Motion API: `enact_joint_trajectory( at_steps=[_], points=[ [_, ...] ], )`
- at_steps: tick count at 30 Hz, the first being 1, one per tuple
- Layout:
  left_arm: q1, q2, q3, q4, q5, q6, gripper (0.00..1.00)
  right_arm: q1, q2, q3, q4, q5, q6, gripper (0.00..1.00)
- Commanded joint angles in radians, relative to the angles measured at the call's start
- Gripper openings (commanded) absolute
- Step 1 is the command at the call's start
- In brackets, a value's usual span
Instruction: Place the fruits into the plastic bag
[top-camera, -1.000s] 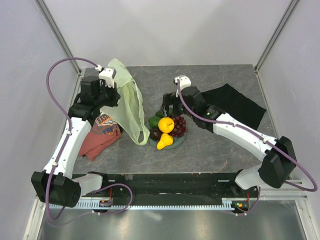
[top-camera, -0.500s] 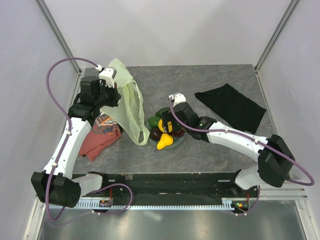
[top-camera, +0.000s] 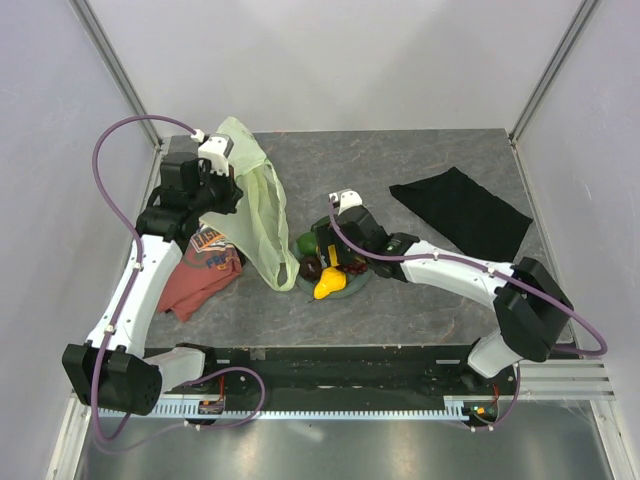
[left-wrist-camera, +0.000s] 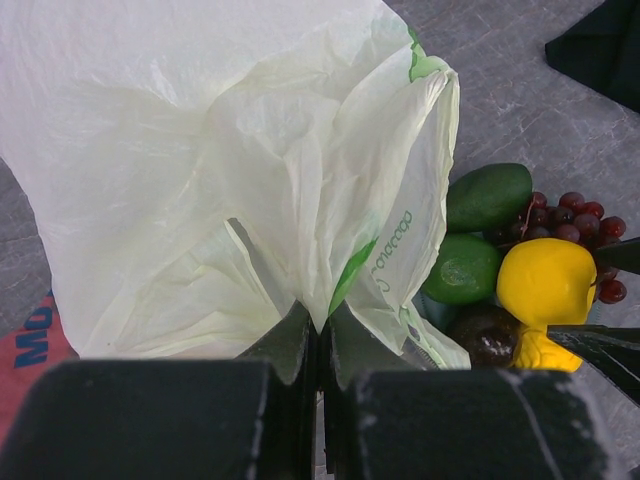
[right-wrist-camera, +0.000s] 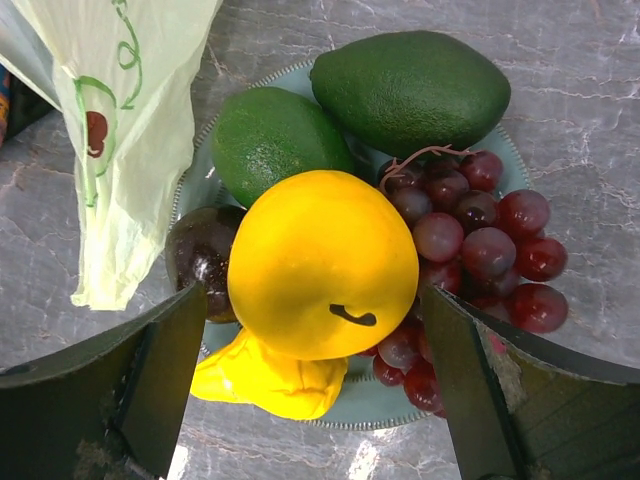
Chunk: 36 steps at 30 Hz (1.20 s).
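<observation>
The pale green plastic bag (top-camera: 255, 205) hangs from my left gripper (top-camera: 225, 195), which is shut on its upper edge (left-wrist-camera: 322, 330); the bag's lower end rests beside the plate. The fruits lie on the grey-green plate (right-wrist-camera: 385, 405): a yellow-orange round one (right-wrist-camera: 320, 260), a yellow pear (right-wrist-camera: 265, 375), two dark green oval ones (right-wrist-camera: 410, 90) (right-wrist-camera: 275, 135), a dark plum (right-wrist-camera: 200, 260) and red grapes (right-wrist-camera: 490, 240). My right gripper (right-wrist-camera: 312, 305) is open, low over the plate, its fingers on either side of the round yellow-orange fruit. From above, the gripper (top-camera: 330, 258) hides most of the round fruit.
A red printed T-shirt (top-camera: 205, 270) lies left of the bag under my left arm. A black cloth (top-camera: 460, 212) lies at the back right. The bag's tip (right-wrist-camera: 105, 270) hangs close to the plate's left rim. Enclosure walls surround the grey table.
My right arm has swung left and down onto the plate, bringing its open fingers around the round yellow-orange fruit. The left arm and bag have not moved.
</observation>
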Motion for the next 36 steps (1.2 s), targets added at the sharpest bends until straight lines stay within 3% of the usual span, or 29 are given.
enact_joint_trajectory(
  at_steps=[1,11,18,29,32,36],
  points=[
    [0.009,-0.003,0.006,0.019,0.023,0.005,0.01,0.001,0.037,0.037,0.042,-0.006,0.01,0.95],
    [0.015,-0.001,0.006,0.019,0.032,0.001,0.01,0.003,0.049,0.038,0.038,-0.004,0.02,0.85],
    [0.015,-0.007,0.009,0.018,0.037,0.001,0.02,0.003,0.023,0.038,0.035,0.001,0.014,0.61],
    [0.022,-0.012,0.009,0.018,0.052,-0.007,0.01,0.082,-0.162,0.081,0.094,0.067,-0.102,0.5],
    [0.027,-0.015,0.011,0.019,0.057,-0.01,0.01,0.116,-0.129,0.138,0.146,-0.01,-0.11,0.49],
    [0.03,-0.014,0.011,0.021,0.057,-0.009,0.01,0.152,0.038,0.265,0.193,-0.101,-0.118,0.47]
  ],
)
